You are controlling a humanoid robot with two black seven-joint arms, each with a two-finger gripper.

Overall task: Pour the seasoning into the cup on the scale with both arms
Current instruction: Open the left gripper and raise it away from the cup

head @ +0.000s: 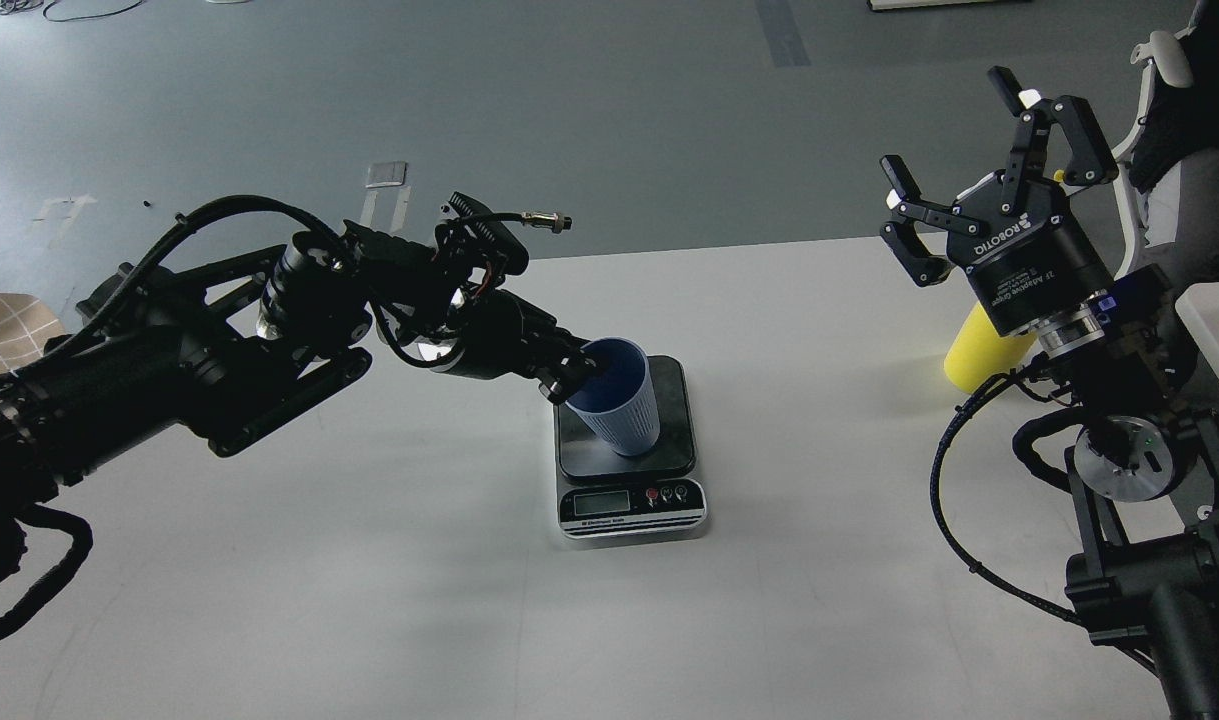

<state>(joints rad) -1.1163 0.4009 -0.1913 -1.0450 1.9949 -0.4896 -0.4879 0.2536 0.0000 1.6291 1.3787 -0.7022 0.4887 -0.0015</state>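
The light blue ribbed cup point(619, 398) stands on the dark platform of the small digital scale point(630, 470) at the table's middle. My left gripper point(573, 374) comes in from the left and is opening at the cup's left rim, one finger inside it. My right gripper point(989, 165) is open and empty, raised at the right with its fingers pointing up. The yellow seasoning bottle point(981, 352) stands on the table behind the right wrist; only its lower body shows, its nozzle is hidden.
The white table point(389, 560) carries the scale. A white tray or shelf edge point(1214, 320) is at the far right. A chair and a dark figure point(1184, 90) stand at the top right beyond the table.
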